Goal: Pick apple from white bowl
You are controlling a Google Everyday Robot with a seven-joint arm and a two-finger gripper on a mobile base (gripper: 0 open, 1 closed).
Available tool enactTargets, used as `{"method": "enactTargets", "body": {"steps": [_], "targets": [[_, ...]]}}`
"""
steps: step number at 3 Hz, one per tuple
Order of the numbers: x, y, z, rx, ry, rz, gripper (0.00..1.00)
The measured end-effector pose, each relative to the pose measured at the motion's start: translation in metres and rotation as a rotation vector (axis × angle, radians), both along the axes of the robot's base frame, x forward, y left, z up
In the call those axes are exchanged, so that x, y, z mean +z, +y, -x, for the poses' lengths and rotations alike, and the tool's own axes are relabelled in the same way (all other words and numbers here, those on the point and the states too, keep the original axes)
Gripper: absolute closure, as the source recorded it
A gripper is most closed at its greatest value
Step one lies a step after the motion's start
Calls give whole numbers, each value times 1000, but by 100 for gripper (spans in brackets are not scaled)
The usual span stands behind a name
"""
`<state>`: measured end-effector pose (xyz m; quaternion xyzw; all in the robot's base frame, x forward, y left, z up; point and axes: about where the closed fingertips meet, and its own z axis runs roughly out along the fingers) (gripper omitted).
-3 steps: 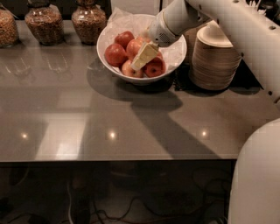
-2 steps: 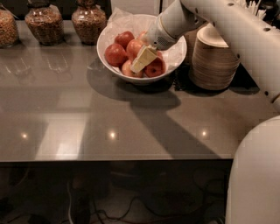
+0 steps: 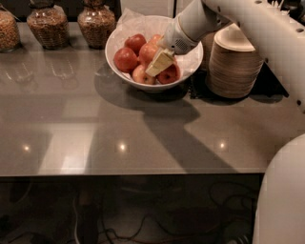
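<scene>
The white bowl [image 3: 112,47], lined with white tissue paper, stands at the back of the grey table and holds several red apples. One apple [image 3: 125,59] lies at the left, another [image 3: 167,75] at the front right. My gripper [image 3: 159,63], cream-coloured at its tip, reaches down from the right into the bowl. It sits over the middle apples, against a pale red apple [image 3: 147,51]. The white arm [image 3: 224,14] crosses the upper right of the camera view.
A stack of tan disposable bowls [image 3: 236,66] stands right of the white bowl. Three glass jars [image 3: 45,24] of dry goods line the back left. The grey table [image 3: 143,133] stretches forward to its front edge. My white base [image 3: 281,200] fills the lower right.
</scene>
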<state>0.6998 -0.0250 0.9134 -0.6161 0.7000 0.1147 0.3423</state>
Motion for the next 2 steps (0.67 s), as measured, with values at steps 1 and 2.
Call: {"method": "enactTargets", "body": {"steps": [1,2], "targets": [[21,-13,8,-10,-25,-24,89],[48,-30,18,-12,-58,-59,100]]}}
